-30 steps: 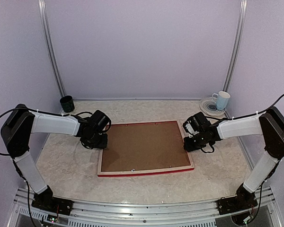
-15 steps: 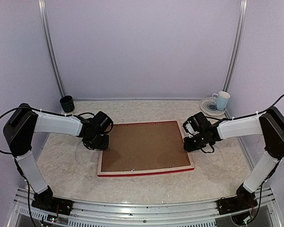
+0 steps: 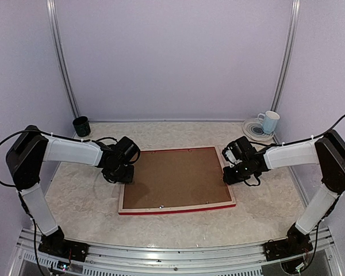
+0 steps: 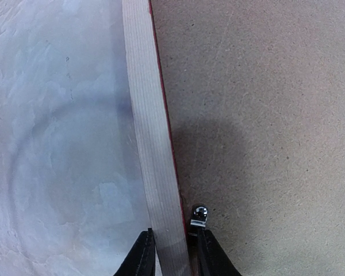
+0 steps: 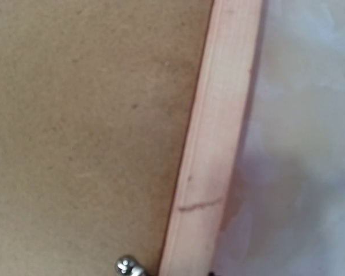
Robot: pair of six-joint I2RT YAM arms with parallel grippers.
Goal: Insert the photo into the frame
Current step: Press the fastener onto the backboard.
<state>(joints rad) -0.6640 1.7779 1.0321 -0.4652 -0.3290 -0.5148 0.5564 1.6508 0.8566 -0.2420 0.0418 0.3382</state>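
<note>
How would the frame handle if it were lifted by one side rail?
Probably stiff: the frame has wooden rails around a flat backing board. It is large, so it is likely heavy for one narrow pinch and may twist. Lying flat, it should slide rather than tip if pushed.

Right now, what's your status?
Left gripper astride frame, left rail, grip unconfirmed. Right gripper at its right rail. Backing board on; photo unseen. Nothing lies on it.

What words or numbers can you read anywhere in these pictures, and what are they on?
None can be read. No writing shows on the brown fibreboard backing, the red-edged pale wood picture frame, the white mug or the dark cup. The round plate shows only a ring pattern, not letters.
</note>
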